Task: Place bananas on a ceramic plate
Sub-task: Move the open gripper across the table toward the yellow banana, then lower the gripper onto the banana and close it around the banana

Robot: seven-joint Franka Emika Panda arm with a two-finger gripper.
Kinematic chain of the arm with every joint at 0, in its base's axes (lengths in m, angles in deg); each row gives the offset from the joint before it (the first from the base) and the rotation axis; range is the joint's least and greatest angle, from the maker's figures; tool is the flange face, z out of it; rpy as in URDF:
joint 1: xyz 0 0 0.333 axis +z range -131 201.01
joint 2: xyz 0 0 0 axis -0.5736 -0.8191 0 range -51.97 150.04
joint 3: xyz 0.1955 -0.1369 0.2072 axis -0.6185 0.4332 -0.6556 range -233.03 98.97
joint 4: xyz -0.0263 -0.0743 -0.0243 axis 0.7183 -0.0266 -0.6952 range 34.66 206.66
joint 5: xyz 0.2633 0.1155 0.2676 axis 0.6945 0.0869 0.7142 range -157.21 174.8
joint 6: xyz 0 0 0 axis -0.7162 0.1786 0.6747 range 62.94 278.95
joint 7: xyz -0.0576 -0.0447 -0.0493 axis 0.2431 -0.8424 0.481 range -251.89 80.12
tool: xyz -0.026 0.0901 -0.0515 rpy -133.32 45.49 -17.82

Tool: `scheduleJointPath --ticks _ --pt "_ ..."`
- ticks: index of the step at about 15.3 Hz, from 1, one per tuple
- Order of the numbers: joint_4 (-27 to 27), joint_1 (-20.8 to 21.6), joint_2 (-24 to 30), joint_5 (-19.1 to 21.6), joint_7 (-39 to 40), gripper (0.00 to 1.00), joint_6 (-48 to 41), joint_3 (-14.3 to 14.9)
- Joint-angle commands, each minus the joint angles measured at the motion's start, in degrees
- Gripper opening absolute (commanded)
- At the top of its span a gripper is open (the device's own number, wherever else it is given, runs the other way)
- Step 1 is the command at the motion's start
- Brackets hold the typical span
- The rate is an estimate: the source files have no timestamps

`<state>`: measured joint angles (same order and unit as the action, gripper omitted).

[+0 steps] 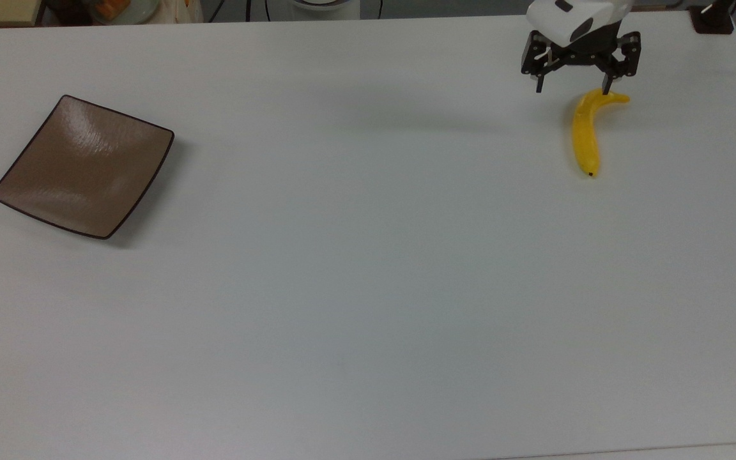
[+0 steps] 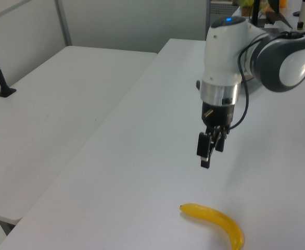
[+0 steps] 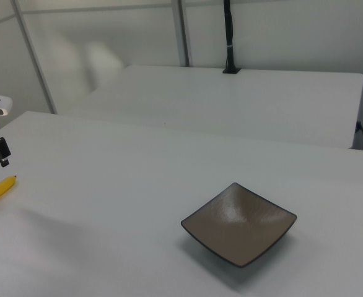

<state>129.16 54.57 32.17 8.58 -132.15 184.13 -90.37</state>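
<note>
End effector [image 1: 573, 88] hovering spread above banana [image 1: 585, 135] stem end; ceramic plate [image 1: 84, 165] sitting well apart on table [image 1: 368, 287].

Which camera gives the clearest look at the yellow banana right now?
The top view: the whole curved yellow banana lies unobstructed on the white table. The left view cuts it at the bottom edge; the right view catches just one end.
</note>
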Motion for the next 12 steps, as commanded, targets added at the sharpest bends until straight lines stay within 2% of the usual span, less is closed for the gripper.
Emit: scheduleJointPath --ticks 1,3,12 --pt "0.5 0.6 -1.5 0.6 -3.1 1.0 2.1 -2.2" --pt "0.9 2.5 -1.9 0.7 -3.8 1.0 6.2 -2.9" --pt "2.0 3.3 -8.3 0.3 -3.8 1.0 10.2 -3.0"
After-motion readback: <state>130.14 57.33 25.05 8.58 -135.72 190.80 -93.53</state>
